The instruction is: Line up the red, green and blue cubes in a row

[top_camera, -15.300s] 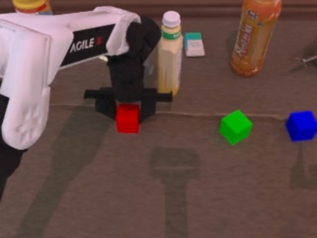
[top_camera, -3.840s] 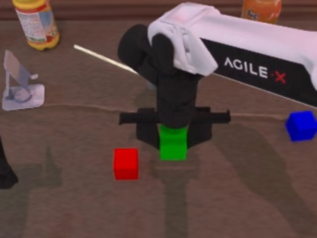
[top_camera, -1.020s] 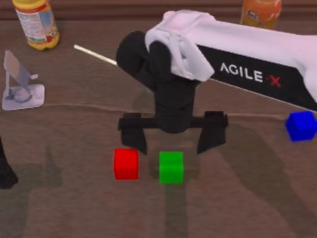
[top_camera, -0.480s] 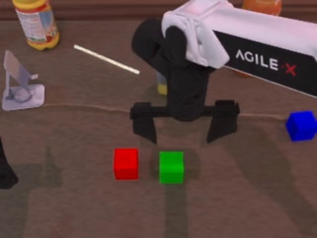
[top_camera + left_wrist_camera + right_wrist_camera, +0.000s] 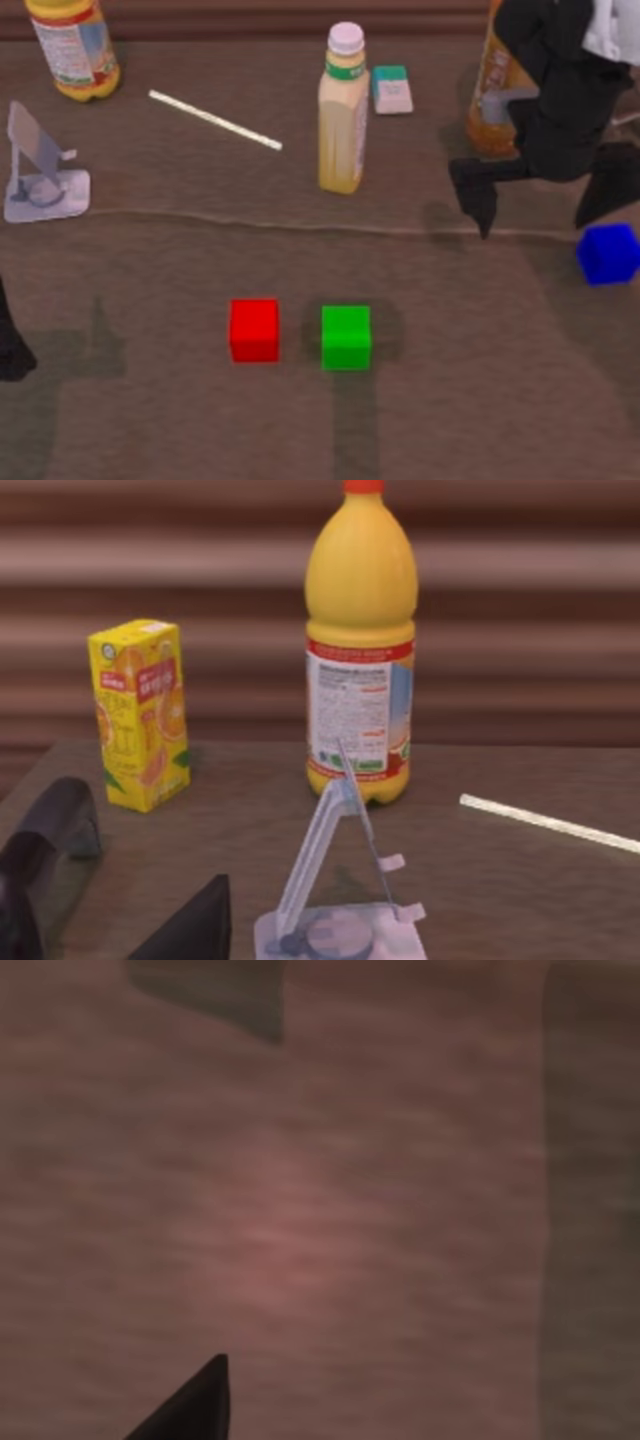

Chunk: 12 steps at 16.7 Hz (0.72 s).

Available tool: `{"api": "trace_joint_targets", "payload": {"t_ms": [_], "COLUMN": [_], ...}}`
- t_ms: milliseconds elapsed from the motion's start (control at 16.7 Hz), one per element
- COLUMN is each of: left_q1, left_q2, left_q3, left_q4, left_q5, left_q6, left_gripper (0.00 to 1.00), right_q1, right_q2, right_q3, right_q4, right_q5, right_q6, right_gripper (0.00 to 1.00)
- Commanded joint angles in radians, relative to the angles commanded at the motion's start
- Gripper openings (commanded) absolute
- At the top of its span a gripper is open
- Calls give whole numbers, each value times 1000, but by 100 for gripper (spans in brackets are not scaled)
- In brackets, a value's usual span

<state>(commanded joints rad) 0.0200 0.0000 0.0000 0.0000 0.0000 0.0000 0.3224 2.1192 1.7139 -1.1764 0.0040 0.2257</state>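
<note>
Right claw (image 5: 545, 215), spread wide and empty, hangs near the blue cube (image 5: 608, 253), its arm cut off at the frame edge.

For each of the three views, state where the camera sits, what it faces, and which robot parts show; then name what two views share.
Top view: above the table, looking down on the red cube, green cube, blue cube; open right gripper shows.
Left wrist view: low, facing the orange juice bottle, juice carton and phone stand; left gripper fingers show.
Right wrist view: facing bare table; one fingertip shows.
Shared: bottle, stand, white stick.
</note>
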Motion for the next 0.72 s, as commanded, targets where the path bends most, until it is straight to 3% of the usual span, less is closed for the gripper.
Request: {"api": "trace_joint_targets", "payload": {"t_ms": [300,720], "left_q1": [0,0], "left_q2": [0,0], "left_q3": [0,0], "left_q4": [0,0], "left_q5": [0,0], "left_q6": [0,0], "left_gripper": [100,100], "right_q1": [-207,-222], "right_q2": [-46,-42], "right_q3": [-78,-93], "right_q4": [40,59], "right_q5": [-2,-1], "right_q6": [-231,-248], "right_gripper": [100,100]}}
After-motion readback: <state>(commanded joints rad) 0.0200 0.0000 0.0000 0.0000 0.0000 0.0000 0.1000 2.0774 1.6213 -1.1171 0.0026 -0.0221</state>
